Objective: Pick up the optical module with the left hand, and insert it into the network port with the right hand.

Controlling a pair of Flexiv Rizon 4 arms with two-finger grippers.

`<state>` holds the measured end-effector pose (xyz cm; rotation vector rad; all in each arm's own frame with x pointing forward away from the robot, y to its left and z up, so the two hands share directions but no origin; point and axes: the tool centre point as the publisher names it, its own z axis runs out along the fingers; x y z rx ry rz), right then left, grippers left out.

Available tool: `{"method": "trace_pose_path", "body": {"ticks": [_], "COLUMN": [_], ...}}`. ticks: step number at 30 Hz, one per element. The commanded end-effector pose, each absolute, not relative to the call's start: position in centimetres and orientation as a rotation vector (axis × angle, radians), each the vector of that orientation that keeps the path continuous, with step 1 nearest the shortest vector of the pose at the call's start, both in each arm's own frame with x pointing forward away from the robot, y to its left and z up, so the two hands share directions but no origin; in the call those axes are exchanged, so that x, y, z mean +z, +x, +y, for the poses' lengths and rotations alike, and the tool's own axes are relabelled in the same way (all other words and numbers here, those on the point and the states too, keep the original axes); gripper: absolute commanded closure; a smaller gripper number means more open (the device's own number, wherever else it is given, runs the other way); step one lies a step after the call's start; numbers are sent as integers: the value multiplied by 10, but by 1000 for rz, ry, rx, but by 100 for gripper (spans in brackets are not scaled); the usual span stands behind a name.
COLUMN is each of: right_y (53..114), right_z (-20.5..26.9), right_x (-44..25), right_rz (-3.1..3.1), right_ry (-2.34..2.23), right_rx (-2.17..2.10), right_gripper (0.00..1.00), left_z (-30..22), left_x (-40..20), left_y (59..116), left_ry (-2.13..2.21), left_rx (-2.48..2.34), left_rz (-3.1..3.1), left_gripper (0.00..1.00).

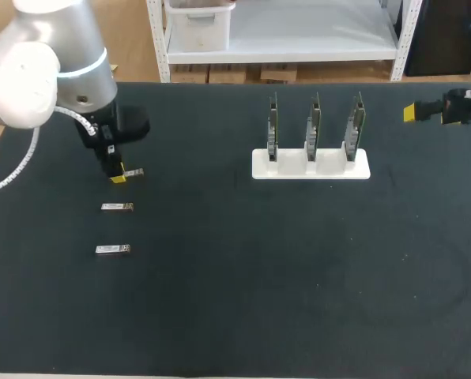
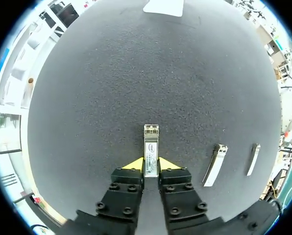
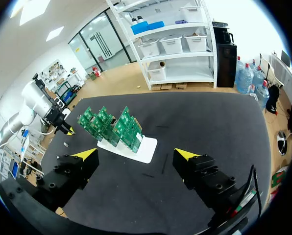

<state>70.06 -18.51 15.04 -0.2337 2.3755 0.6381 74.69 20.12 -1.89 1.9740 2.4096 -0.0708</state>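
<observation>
Left pincer [image 2: 151, 166] clamped on the optical module [image 2: 151, 146], low at the dark tabletop [image 2: 136, 73].

A white label runs along the module's top, its print too small to read. Both yellow fingertips [image 2: 135, 164] press the module's rear end from two sides, and its metal front sticks out ahead of them; whether it rests on the surface or hangs just clear cannot be told. Two spare modules [image 2: 214, 164] lie apart beside the pincer, and the head view shows them in a column with the held one, nearer the robot. Only the right wrist view shows the right pincer [image 3: 136, 155] fully: its fingers are spread wide with nothing between them. It is well apart from a white stand [image 3: 147, 149] carrying three upright green circuit boards [image 3: 111, 126].
</observation>
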Motion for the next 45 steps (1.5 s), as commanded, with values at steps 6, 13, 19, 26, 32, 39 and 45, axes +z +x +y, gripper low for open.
{"method": "trace_pose_path", "body": {"ticks": [6,13,19,26,32,39,45], "right_y": [700,700,700,700,700,700,700], "right_z": [-185,-185,-185,-185,-185,-185,-185], "right_x": [151,151,151,151,151,151,151], "right_rz": [2375,2375,2375,2375,2375,2375,2375], "right_ry": [-231,-231,-231,-231,-231,-231,-231], "right_rx": [634,634,634,634,634,634,634], "right_gripper": [0,0,0,0,0,0,0], "left_z": [209,211,200,168,136,99,63], "left_x": [7,58,115,160,188,215,227], "left_y": [772,810,835,844,842,833,827], "left_ry": [1622,1185,938,932,978,1028,1129], "left_rx": [-385,-648,-723,-725,-735,-805,-865], "left_rz": [2529,2504,2318,2121,1945,1784,1680], "left_gripper": [100,100,100,100,100,100,100]}}
